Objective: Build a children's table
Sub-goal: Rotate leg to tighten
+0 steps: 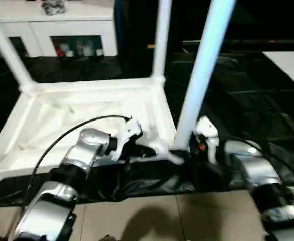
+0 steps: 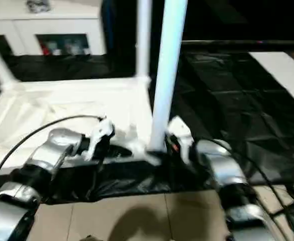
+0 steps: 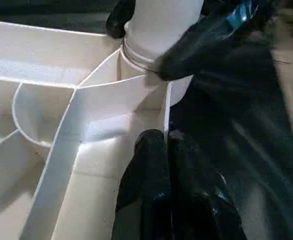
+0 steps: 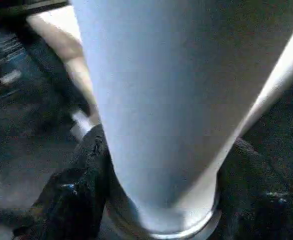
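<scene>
The white table top [image 1: 77, 118] lies upside down on a black sheet, ribbed underside up. Two legs stand in its far corners: one at the far left [image 1: 9, 50], one at the far right [image 1: 161, 40]. A third leg [image 1: 202, 75] stands upright in the near right corner socket [image 3: 151, 55]. My right gripper [image 4: 166, 150] is shut on this leg's base, with one black finger [image 4: 86, 175] on each side. My left gripper [image 3: 167, 150] is shut on the thin rim wall [image 3: 166, 110] of the table top, just beside that socket.
A black sheet [image 1: 247, 100] covers the floor under and to the right of the table top. A white cabinet [image 1: 51, 30] stands at the back left. A white slab [image 1: 292, 63] lies far right. Tan tiles [image 1: 152, 216] run along the near edge.
</scene>
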### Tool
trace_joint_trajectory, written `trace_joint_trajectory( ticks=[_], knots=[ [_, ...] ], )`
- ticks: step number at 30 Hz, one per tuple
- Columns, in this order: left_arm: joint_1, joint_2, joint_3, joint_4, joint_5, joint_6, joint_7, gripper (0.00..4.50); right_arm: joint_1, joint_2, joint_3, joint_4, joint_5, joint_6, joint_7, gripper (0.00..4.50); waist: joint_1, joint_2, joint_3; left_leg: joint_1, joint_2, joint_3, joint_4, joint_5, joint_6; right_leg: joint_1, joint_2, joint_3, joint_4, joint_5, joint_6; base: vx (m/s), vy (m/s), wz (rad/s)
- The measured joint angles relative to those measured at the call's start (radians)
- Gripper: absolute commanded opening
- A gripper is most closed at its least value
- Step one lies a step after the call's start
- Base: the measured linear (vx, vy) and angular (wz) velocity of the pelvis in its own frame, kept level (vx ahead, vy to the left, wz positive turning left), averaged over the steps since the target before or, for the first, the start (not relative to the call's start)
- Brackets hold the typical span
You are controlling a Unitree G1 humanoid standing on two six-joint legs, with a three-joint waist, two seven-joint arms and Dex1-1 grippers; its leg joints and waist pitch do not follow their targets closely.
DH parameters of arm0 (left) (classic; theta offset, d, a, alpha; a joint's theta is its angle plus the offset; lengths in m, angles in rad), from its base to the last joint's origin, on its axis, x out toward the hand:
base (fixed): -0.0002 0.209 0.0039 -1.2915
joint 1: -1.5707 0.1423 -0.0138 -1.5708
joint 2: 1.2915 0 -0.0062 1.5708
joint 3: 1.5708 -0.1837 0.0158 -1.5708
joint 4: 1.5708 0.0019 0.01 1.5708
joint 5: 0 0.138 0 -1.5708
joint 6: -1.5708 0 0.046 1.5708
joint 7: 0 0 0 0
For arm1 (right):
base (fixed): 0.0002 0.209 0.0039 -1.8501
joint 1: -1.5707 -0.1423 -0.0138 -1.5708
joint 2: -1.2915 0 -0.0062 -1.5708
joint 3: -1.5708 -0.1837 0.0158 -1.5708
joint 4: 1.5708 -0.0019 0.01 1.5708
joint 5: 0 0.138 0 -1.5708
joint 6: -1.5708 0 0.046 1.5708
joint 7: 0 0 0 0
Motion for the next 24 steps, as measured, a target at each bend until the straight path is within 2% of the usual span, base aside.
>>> trace_joint_trajectory(
  ticks=[3, 8, 10, 12, 15, 18, 21, 24],
  knots=[
    [-0.019, -0.045, 0.013, 0.026, 0.008, 0.019, 0.103, 0.00, -0.035, 0.043, -0.019, 0.051, -0.027, 0.002, -0.156, 2.63, -0.014, 0.000, 0.000, 0.001, -0.001, 0.000, 0.000, 0.000, 0.000, 0.001, 0.000, 0.001, -0.001, 0.000, 0.000, 0.000, 0.000, 0.00],
    [-0.036, -0.101, 0.032, 0.054, 0.024, 0.028, 0.217, 0.00, -0.085, 0.103, -0.061, 0.124, -0.051, 0.002, -0.324, 2.63, -0.022, 0.000, 0.000, 0.003, -0.001, 0.000, -0.001, 0.000, 0.000, 0.002, 0.000, 0.001, -0.001, 0.000, 0.000, 0.000, 0.000, 0.00],
    [-0.036, -0.105, 0.035, 0.054, 0.026, 0.027, 0.223, 0.00, -0.089, 0.108, -0.072, 0.133, -0.049, -0.005, -0.329, 3.32, -0.021, 0.000, 0.000, 0.003, -0.001, 0.000, -0.002, 0.000, 0.000, 0.002, 0.000, 0.001, -0.001, 0.000, 0.000, 0.000, 0.000, 0.00],
    [-0.037, -0.105, 0.035, 0.054, 0.027, 0.022, 0.222, 0.00, -0.089, 0.112, -0.078, 0.134, -0.048, -0.007, -0.329, 3.32, -0.021, 0.000, 0.000, 0.002, -0.001, 0.000, -0.003, -0.001, 0.000, 0.002, 0.000, 0.001, -0.001, 0.000, 0.000, 0.000, 0.000, 0.00],
    [-0.037, -0.101, 0.034, 0.053, 0.027, 0.010, 0.206, 0.00, -0.088, 0.113, -0.078, 0.133, -0.042, -0.018, -0.320, 3.68, -0.021, 0.000, 0.000, 0.001, -0.001, 0.000, -0.006, -0.001, 0.000, 0.000, 0.000, 0.000, -0.001, 0.003, -0.005, 0.000, 0.000, 0.00],
    [-0.033, -0.088, 0.033, 0.045, 0.026, -0.003, 0.169, 0.00, -0.077, 0.107, -0.078, 0.122, -0.039, -0.041, -0.270, 3.80, -0.022, 0.000, 0.000, -0.002, 0.000, 0.000, -0.008, 0.000, 0.000, -0.004, 0.000, -0.001, -0.001, 0.003, -0.005, 0.000, 0.000, 0.00],
    [-0.022, -0.071, 0.030, 0.028, 0.014, -0.008, 0.115, 0.00, -0.056, 0.076, -0.075, 0.098, -0.031, -0.060, -0.172, 3.80, -0.019, 0.000, 0.000, -0.004, 0.000, 0.000, -0.010, -0.001, 0.000, -0.006, 0.001, -0.001, -0.002, 0.002, -0.004, 0.000, 0.000, 0.00],
    [0.010, -0.045, 0.022, -0.016, -0.008, -0.010, 0.022, 0.00, -0.016, 0.018, -0.047, 0.043, 0.003, -0.068, -0.020, 3.80, -0.012, 0.000, 0.000, -0.011, 0.001, 0.001, -0.011, 0.002, 0.007, -0.008, 0.001, -0.003, -0.002, 0.001, -0.005, 0.000, 0.000, 0.00]
  ],
)
